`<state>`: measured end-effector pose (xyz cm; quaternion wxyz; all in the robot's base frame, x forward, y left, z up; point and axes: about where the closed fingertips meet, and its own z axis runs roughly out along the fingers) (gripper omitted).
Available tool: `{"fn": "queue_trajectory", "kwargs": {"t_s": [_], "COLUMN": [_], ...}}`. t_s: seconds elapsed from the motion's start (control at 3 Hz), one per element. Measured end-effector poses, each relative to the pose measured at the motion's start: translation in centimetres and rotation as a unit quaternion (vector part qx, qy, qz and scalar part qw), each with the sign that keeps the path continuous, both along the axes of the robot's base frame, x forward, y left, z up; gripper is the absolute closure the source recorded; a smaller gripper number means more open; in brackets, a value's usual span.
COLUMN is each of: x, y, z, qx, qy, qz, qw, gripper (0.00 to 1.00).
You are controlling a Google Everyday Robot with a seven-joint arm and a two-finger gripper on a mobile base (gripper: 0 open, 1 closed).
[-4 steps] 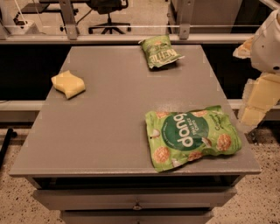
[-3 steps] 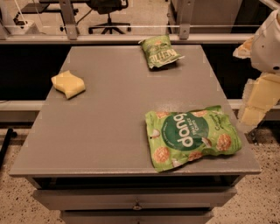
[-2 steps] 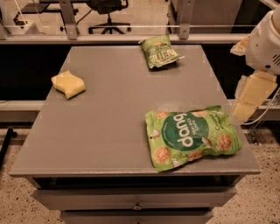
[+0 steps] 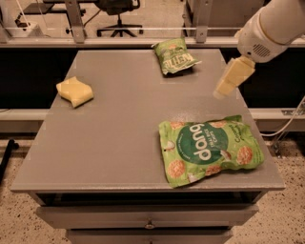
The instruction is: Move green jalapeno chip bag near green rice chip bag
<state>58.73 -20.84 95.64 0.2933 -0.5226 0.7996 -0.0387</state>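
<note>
The green jalapeno chip bag (image 4: 175, 55), small and light green with pale block lettering, lies flat at the far edge of the grey table (image 4: 119, 128). The green rice chip bag (image 4: 209, 148), large and bright green with white "dang" lettering, lies at the front right of the table. My gripper (image 4: 229, 79) is a pale yellow tip hanging from the white arm at the upper right. It hovers above the table's right side, to the right of the jalapeno bag and beyond the rice bag. It holds nothing that I can see.
A yellow sponge (image 4: 75, 91) lies on the left side of the table. A drawer front (image 4: 147, 217) runs below the table's front edge. A railing and an office chair (image 4: 119, 14) stand behind the table.
My arm has swung in from the right edge, up and to the left, so the gripper now hangs over the table's right side. Both bags and the sponge have not moved.
</note>
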Motion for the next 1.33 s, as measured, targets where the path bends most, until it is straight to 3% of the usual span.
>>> {"fn": "queue_trajectory", "kwargs": {"t_s": [0.33, 0.67, 1.33], "x": [6.8, 12.6, 20.5], "y": [0.8, 2.2, 7.3], "z": [-1.3, -3.3, -6.5], "qx": [0.053, 0.122, 0.216], "qy": [-0.034, -0.04, -0.023], "qz": [-0.03, -0.056, -0.084], "qw": [0.9976, 0.9901, 0.9726], "gripper": [0.0, 0.0, 0.0]}}
